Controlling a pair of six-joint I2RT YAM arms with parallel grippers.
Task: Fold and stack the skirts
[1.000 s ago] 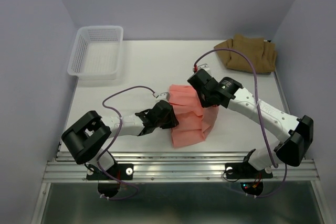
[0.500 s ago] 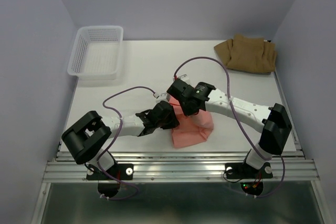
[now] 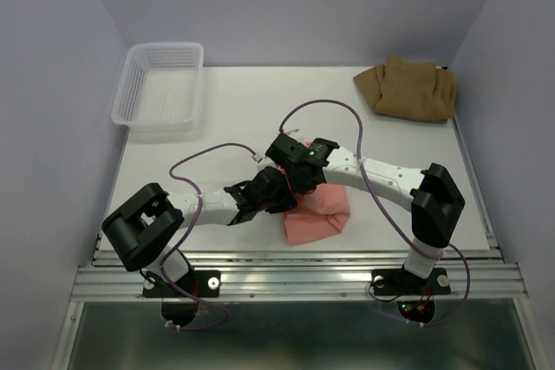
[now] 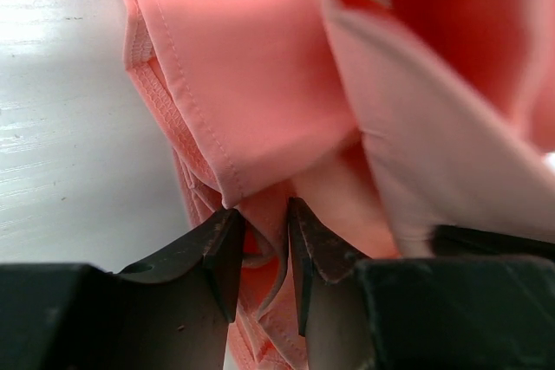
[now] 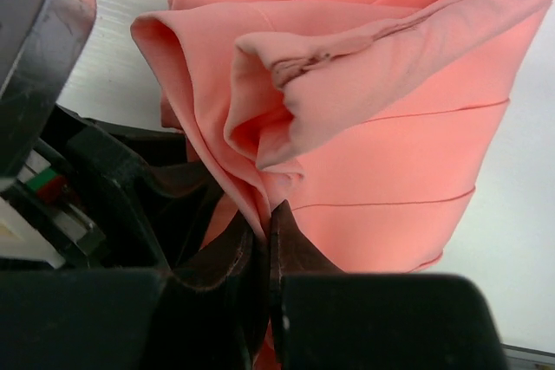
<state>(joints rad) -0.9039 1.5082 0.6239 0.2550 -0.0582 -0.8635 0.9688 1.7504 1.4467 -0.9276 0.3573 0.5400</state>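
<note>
Top external: left gripper (image 4: 260, 224) fingers stand partly open around the salmon-pink skirt (image 3: 316, 218) edge; right gripper (image 5: 267, 224) fingers pinch its fold, apparently to lay it over.

White table (image 3: 234, 119), salmon-pink skirt (image 3: 319, 216), tan-brown skirt (image 3: 408, 90), white lattice basket (image 3: 128, 97), purple cables (image 3: 321, 101), pale lilac walls (image 3: 295, 6)

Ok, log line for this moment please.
left gripper: partly open around salmon-pink skirt edge | right gripper: shut on same skirt's fold | tan-brown skirt: far right corner, untouched

Lab rig: bare walls (image 3: 295, 6), alu mounting rail (image 3: 295, 282).
</note>
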